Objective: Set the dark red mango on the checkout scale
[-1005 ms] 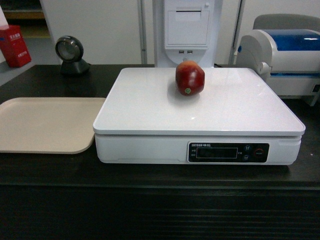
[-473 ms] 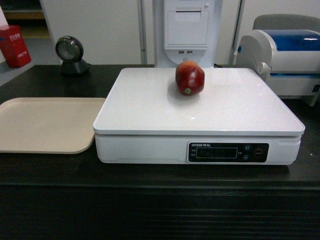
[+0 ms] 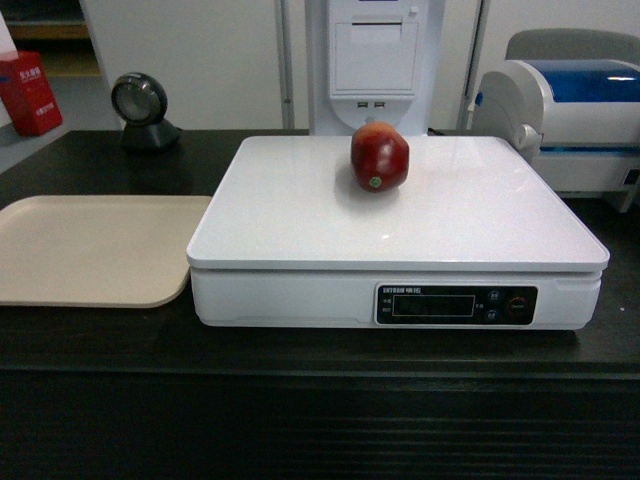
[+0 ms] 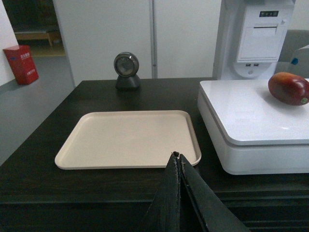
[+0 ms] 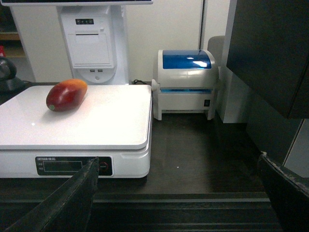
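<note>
The dark red mango lies on the white scale towards its back edge, a small greenish sticker facing me; it also shows as the mango and the mango in the wrist views. The scale stands on the black checkout. No gripper appears in the head view. My left gripper is shut with nothing in it, held back at the counter's front edge before the tray. My right gripper is open and empty, off the scale's front right corner.
A beige tray lies left of the scale. A round scanner stands at the back left, a white-and-blue printer at the back right, a white receipt unit behind the scale. A dark cabinet hangs at the right.
</note>
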You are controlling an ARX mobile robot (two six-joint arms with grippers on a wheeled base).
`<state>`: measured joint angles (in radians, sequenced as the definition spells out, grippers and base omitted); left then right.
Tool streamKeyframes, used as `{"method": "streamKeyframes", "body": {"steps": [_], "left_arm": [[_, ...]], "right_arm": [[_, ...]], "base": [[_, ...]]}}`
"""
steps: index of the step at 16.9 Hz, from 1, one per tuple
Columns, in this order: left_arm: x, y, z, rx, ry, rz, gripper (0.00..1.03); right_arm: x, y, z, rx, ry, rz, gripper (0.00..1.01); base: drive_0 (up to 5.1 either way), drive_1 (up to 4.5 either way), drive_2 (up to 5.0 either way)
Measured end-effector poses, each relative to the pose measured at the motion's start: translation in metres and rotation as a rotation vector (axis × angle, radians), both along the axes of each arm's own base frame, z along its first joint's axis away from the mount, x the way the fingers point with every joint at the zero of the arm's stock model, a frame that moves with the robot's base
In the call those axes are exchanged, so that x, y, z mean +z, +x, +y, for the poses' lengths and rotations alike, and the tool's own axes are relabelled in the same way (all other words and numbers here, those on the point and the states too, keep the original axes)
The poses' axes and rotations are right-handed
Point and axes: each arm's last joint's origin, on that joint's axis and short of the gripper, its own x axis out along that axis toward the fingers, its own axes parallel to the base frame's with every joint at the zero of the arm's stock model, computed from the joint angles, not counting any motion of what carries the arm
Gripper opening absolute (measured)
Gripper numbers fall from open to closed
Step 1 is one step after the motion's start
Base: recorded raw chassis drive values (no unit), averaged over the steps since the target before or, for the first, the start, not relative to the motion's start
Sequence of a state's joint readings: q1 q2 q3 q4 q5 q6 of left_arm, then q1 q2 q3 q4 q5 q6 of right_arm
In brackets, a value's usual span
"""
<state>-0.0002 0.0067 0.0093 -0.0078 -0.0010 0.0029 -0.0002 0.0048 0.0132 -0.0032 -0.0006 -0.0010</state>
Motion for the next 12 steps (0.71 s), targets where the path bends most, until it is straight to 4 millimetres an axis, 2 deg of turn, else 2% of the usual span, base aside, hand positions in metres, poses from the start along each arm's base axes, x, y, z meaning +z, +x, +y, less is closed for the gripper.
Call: {"method": "streamKeyframes", "body": {"steps": [5,8,12], "left_arm": [[0.0005,0.0,0.0,0.0,-0.002,-0.005,0.04],[0.0005,0.0,0.0,0.0,-0.002,-0.005,0.33],[0.0005,0.0,0.0,0.0,-0.002,-0.005,0.76]], "right_arm": [[0.0,0.0,0.0,0.0,0.0,0.0,0.98],[0.0,0.0,0.0,0.0,0.0,0.0,0.98],[0.0,0.0,0.0,0.0,0.0,0.0,0.98]], "base": [[0.0,0.0,0.0],[0.0,0.0,0.0],[0.0,0.0,0.0]]}}
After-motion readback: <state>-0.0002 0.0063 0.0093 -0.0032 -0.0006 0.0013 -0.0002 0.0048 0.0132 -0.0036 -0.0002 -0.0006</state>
